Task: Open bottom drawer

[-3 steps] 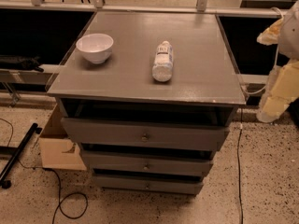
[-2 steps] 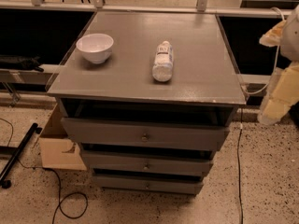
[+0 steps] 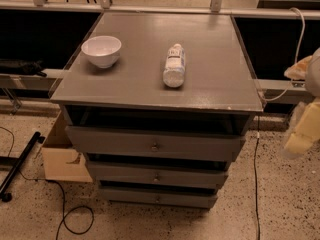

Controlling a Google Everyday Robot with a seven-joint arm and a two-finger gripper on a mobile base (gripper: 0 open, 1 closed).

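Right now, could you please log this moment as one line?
end effector: right of cabinet, apart | bottom drawer: untouched | top: bowl, bottle

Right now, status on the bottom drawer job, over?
Gripper at far right, higher than the cabinet top, apart from the cabinet. Bottom drawer knob untouched. Floor cable runs beside the cabinet's right side.

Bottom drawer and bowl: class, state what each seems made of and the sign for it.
The bottom drawer: probably painted wood, flat grey front; its knob glints like metal. The bowl: smooth glossy white, ceramic or plastic. The gripper hangs at the right edge.
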